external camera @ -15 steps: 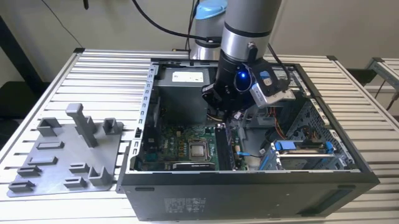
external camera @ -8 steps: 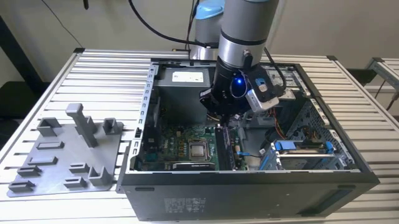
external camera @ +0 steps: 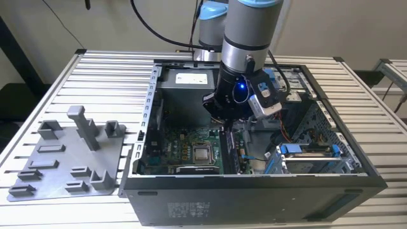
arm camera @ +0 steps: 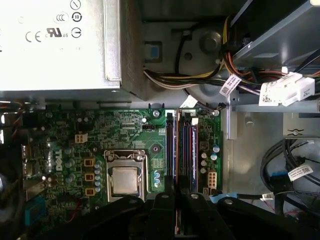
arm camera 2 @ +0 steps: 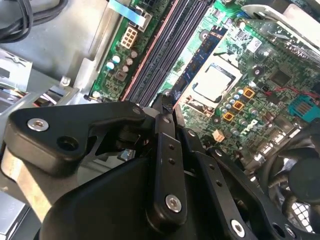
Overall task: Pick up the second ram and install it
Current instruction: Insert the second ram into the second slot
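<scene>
Black gripper (arm camera 2: 167,107) lowered inside the open dark computer case (external camera: 254,191), fingers pressed onto the thin dark-blue memory stick (arm camera: 193,150) standing in the black motherboard slots (arm camera: 181,150). Seating step; judged need: straight downward press.

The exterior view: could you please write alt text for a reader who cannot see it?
A robot arm reaches down into an open computer case on a slatted metal table, its gripper low over the memory slots beside the processor. A grey plastic holder plate lies on the exterior view's left.
</scene>
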{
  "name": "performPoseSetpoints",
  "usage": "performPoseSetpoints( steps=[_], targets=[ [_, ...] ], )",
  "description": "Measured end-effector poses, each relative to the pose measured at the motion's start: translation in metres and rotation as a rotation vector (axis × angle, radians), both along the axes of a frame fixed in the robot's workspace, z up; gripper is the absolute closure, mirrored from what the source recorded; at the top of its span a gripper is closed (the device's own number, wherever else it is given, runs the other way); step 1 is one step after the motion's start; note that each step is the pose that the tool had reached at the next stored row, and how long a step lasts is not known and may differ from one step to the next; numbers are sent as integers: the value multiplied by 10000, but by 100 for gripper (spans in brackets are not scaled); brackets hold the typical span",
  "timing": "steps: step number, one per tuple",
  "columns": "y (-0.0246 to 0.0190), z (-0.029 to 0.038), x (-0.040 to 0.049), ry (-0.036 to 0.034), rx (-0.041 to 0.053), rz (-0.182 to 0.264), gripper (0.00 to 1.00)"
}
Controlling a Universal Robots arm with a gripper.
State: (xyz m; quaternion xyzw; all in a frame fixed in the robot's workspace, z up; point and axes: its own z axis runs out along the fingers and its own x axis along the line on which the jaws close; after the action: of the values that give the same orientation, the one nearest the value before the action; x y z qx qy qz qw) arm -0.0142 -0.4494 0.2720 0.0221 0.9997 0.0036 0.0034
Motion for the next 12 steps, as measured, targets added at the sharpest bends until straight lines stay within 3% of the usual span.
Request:
performPoseSetpoints(
  steps=[3,12],
  targets=[
    [0,-26,0,0,1,-63,86],
    [0,-190,-7,0,1,-265,86]
  ],
)
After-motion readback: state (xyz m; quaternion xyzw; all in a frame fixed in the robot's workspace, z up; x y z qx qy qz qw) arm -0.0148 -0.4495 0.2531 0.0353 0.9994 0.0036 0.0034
